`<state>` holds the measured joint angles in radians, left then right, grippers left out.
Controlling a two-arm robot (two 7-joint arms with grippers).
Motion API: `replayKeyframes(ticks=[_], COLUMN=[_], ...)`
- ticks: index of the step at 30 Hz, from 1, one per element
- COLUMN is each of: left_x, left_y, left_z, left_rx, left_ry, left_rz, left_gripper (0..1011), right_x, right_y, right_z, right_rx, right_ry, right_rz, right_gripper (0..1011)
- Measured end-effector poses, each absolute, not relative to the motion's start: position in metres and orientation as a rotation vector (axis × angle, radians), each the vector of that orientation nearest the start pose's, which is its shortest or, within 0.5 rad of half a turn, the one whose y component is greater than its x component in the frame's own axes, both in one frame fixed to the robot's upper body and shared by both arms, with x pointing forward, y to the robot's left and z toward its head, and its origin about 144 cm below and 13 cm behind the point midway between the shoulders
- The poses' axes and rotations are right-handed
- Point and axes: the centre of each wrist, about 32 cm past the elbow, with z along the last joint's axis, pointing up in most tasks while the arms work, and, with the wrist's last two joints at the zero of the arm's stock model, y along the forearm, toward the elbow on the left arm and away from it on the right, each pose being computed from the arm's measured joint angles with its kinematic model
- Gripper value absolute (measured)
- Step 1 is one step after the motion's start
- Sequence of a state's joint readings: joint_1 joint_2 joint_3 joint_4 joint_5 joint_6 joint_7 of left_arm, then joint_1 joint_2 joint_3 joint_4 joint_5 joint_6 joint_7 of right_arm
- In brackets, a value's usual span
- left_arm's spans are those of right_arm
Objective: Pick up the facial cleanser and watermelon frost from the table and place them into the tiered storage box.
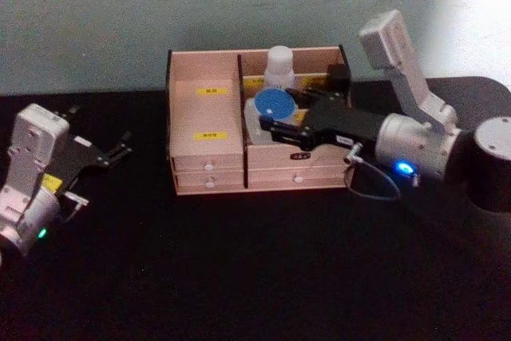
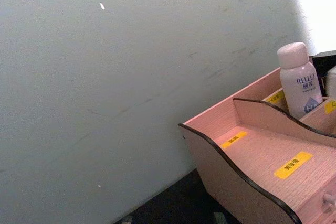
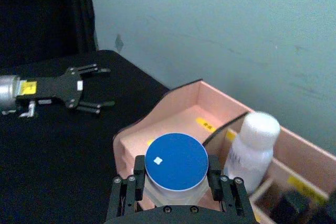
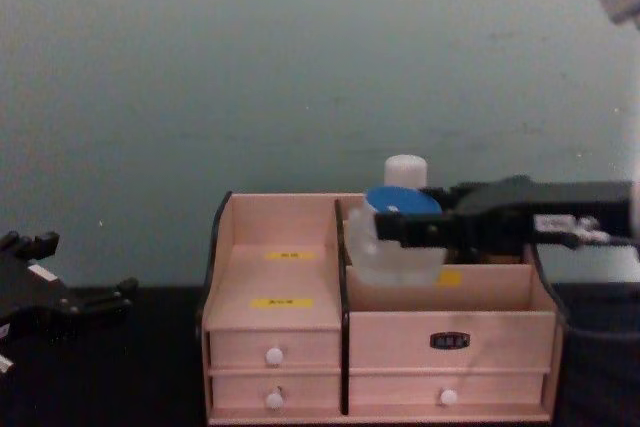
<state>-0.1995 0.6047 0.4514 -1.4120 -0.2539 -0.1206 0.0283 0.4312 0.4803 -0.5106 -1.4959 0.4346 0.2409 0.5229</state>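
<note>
1. Head view: R gripper (image 1: pixel 270 116) reaches in from the right and is clamped on the watermelon frost (image 1: pixel 274 105), a finger on each side of the jar. Jar is held over the right half of the tiered storage box (image 1: pixel 206 129), just beside the centre divider, toward the front. Facial cleanser (image 1: pixel 280 65) stands upright in the rear right compartment, just behind the jar. L gripper (image 1: pixel 121 149) hangs over the black table (image 1: pixel 239 269), well left of the box, fingers spread wide, holding nothing.
2. L wrist view: box's left end w/ its dark curved edge and yellow labels (image 2: pixel 293 164) on the steps. Cleanser is upright behind the divider, blue lettering facing the cam. Grey-green wall (image 2: pixel 105 77) behind.
3. R wrist view: jar's blue lid sits square between the R gripper's fingers (image 3: pixel 217 173), which press on both sides. Cleanser is just beyond the jar, inside the box, apart from the fingers. L gripper is far off over the table, wide open.
4. Chest view: jar is gripped at about rim height of the right section, lid above the wood. Can't tell if its base touches the compartment floor. Cleanser's white cap pokes up behind it. L gripper is at the lower left edge, open, near the tabletop.
</note>
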Motion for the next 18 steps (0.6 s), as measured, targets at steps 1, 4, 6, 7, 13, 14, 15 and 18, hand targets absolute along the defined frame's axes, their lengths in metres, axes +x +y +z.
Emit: replayKeyframes(ticks=[1,4,6,7,13,14,15,18], left_x=[0.489,0.489,0.489,0.489,0.489,0.489,0.489,0.489], left_y=[0.31,0.31,0.31,0.31,0.31,0.31,0.31,0.31], left_z=[1.14,1.14,1.14,1.14,1.14,1.14,1.14,1.14], left_rx=[0.304,0.304,0.304,0.304,0.304,0.304,0.304,0.304], left_ry=[-0.285,-0.285,-0.285,-0.285,-0.285,-0.285,-0.285,-0.285], left_rz=[1.248,1.248,1.248,1.248,1.248,1.248,1.248,1.248], left_gripper=[1001,1001,1001,1001,1001,1002,1001,1001], right_x=[0.546,0.556,0.564,0.569,0.589,0.591,0.593,0.601], right_y=[-0.231,-0.222,-0.215,-0.21,-0.189,-0.187,-0.185,-0.176], right_z=[1.233,1.237,1.239,1.24,1.243,1.244,1.244,1.243], right_rx=[-0.226,-0.218,-0.213,-0.21,-0.201,-0.201,-0.201,-0.205], right_ry=[-0.014,-0.017,-0.016,-0.014,-0.006,-0.006,-0.006,-0.002], right_rz=[-0.663,-0.66,-0.66,-0.66,-0.653,-0.653,-0.651,-0.65], right_gripper=[706,706,706,706,706,706,706,706])
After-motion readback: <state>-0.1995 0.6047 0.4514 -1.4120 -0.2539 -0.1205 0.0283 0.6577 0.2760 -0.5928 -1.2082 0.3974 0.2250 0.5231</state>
